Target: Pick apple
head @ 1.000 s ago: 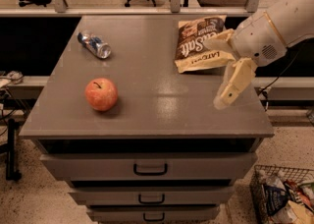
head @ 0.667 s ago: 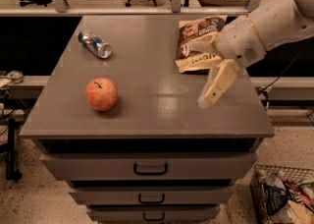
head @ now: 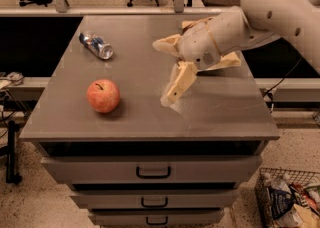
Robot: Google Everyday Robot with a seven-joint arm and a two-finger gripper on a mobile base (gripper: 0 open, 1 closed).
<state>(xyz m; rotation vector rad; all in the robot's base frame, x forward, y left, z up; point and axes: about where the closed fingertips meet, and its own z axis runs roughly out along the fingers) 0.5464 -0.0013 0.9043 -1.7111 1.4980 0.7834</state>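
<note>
The apple (head: pixel 103 95), red-orange with a short dark stem, sits on the front left of the grey cabinet top (head: pixel 220 112). My gripper (head: pixel 163 72) hangs over the middle of the top, to the right of the apple and apart from it. Its cream fingers are spread open and hold nothing; one finger (head: pixel 176 84) points down toward the surface. The white arm (head: pixel 270 12) comes in from the upper right.
A crushed silver-blue can (head: pixel 96 45) lies at the back left of the top. The arm covers the back right. Drawers (head: pixel 152 171) are below the front edge. A wire basket (head: pixel 290 199) of packets stands on the floor at lower right. Office chairs stand behind.
The arm and gripper have swung left across the top, toward the apple. The camera has not moved. The apple and can have not moved.
</note>
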